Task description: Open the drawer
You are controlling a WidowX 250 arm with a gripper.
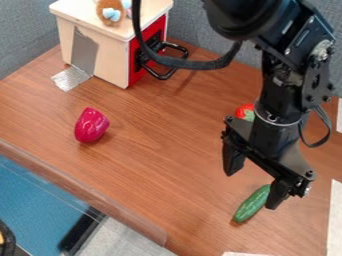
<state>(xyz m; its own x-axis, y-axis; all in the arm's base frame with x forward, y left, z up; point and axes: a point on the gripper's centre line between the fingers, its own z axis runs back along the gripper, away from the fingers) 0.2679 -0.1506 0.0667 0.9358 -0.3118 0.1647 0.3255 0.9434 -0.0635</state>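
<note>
Wooden tabletop [147, 155], box [113, 60] upper left, with tape [69, 78] likely there so it won't slide when the drawer [157, 31] gets pulled. Pincer [254, 176] hangs wide and empty, lower right.

Grey fabric-like walls [190, 22], brown wood-grain tabletop [153, 155], blue surface [33, 195] and speckled pale area [127, 240] beyond its edge

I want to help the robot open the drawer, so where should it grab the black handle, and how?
I'd pinch the middle of the black handle's outer bar, coming from in front of the red drawer front. The handle sticks out like a loop, so the pincer could probably close around that bar and pull.
</note>
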